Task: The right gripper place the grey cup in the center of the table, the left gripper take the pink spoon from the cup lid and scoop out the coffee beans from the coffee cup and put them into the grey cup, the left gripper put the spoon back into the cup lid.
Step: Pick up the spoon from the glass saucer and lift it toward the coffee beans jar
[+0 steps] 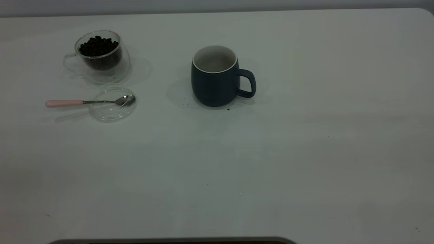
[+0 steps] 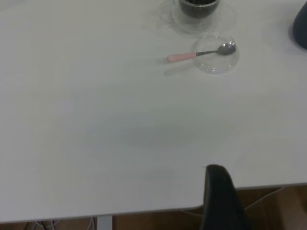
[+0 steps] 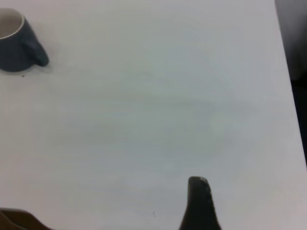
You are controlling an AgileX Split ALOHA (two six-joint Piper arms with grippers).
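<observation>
- The grey cup (image 1: 215, 78) stands upright near the middle of the table (image 1: 305, 152), its handle turned toward the right arm's side; its white inside looks bare as far as the exterior view shows.
- A few dark specks lie on the tabletop just beside the foot of that cup.
- The coffee cup (image 1: 100, 56), a clear double-walled glass, stands well apart from the grey cup on the left arm's side, and it holds a heap of coffee beans (image 1: 99, 46) up to near its rim.
- The cup lid (image 1: 112, 112) lies flat just in front of the coffee cup, close to it; whether they touch is unclear.
- The pink spoon (image 1: 89, 102) rests across the lid: its metal bowl sits inside the rim, and its pink handle sticks out over the edge, away from the grey cup.
- The left gripper (image 2: 219, 196) shows only as one dark tip over the near table edge, well apart from the spoon and lid, which lie far ahead of it; I cannot tell how wide it stands.
- The right gripper (image 3: 199, 203) likewise shows only one dark tip above bare tabletop, with the grey cup far ahead and off to one side; its spread cannot be told.
- Neither pincer touches anything.
</observation>
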